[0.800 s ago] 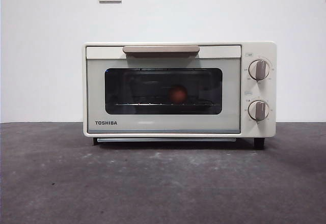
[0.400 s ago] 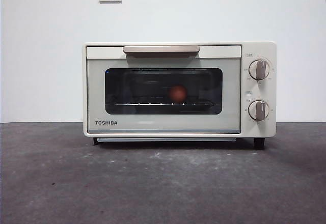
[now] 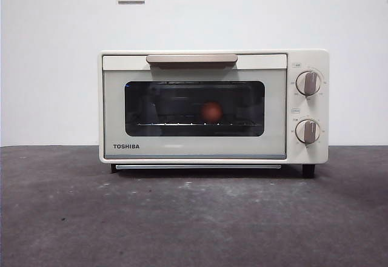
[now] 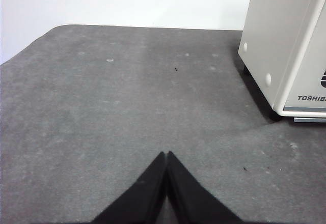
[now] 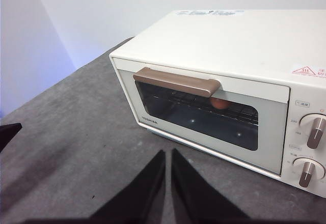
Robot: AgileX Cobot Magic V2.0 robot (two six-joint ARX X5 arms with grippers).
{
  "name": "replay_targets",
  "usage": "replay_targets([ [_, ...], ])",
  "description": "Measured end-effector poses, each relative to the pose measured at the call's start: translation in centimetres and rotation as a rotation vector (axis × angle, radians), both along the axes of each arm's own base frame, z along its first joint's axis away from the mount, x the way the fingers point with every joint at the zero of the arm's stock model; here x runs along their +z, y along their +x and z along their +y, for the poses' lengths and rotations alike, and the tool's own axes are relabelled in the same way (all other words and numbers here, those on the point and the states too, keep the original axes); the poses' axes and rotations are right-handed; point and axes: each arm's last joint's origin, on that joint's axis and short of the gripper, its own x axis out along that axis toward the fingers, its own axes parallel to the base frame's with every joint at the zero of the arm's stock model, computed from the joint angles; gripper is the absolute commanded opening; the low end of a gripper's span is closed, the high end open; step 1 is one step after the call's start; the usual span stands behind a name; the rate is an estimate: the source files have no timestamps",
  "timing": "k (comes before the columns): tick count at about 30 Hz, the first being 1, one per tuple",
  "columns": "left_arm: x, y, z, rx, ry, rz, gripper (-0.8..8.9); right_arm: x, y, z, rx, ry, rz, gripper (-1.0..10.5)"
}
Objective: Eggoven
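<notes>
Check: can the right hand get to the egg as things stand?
Probably not. The egg sits on the rack inside the toaster oven, behind the shut glass door. The right hand hangs in front of it with jaws closed; it would likely have to pull the door handle first.

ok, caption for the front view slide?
Egg on the rack inside the closed TOSHIBA oven, seen through its glass; no gripper in view.

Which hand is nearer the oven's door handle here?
Probably the right. The right hand is shut, raised in front of the door, facing the door handle. The left hand is shut, low over the table beside the oven.
</notes>
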Motion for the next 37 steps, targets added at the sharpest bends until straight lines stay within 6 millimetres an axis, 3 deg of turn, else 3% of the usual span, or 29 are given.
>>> replay_targets([
  [7, 0.0, 0.0, 0.0, 0.000, 0.000, 0.000, 0.06, 0.1, -0.2, -0.4, -0.029, -0.039, -0.044, 0.1],
  [15, 0.0, 0.0, 0.0, -0.001, 0.000, 0.000, 0.06, 0.4, -2.0, -4.7, -0.241, -0.073, -0.245, 0.1],
  [22, 0.0, 0.0, 0.0, -0.001, 0.000, 0.000, 0.06, -4.6, -1.1, -6.6, -0.474, -0.125, -0.348, 0.1],
  [29, 0.0, 0.0, 0.0, 0.000, 0.000, 0.000, 0.06, -11.1, -0.8, -6.6, -0.483, -0.130, -0.374, 0.0],
  [37, 0.0, 0.0, 0.0, -0.001, 0.000, 0.000, 0.06, -14.2, -0.8, -6.6, -0.477, -0.139, -0.294, 0.1],
])
